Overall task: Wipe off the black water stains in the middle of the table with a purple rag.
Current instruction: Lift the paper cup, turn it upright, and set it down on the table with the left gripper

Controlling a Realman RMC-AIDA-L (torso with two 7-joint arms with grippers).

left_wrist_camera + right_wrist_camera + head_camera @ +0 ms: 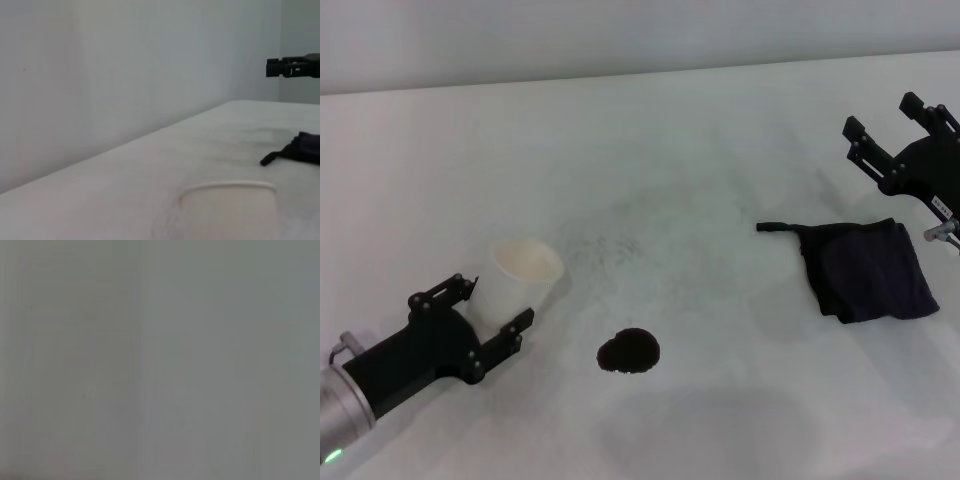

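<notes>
Bare wide white table (720, 130) around glossy black lobed blot (628, 351). Dark purple folded rag (868, 270) just beneath spread-fingered right gripper (886, 125). Left gripper (492, 303) spread, flanking white paper cup (523, 273).

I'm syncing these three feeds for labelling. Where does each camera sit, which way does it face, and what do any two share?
Head view: on the robot's head, looking down at the table; shows left tool around the cup, right tool, purple rag, black water stains.
Left wrist view: low, facing across the table; no own fingers visible.
Right wrist view: only a blank grey surface.
Shared by head and left wrist: cup, rag, right tool.
</notes>
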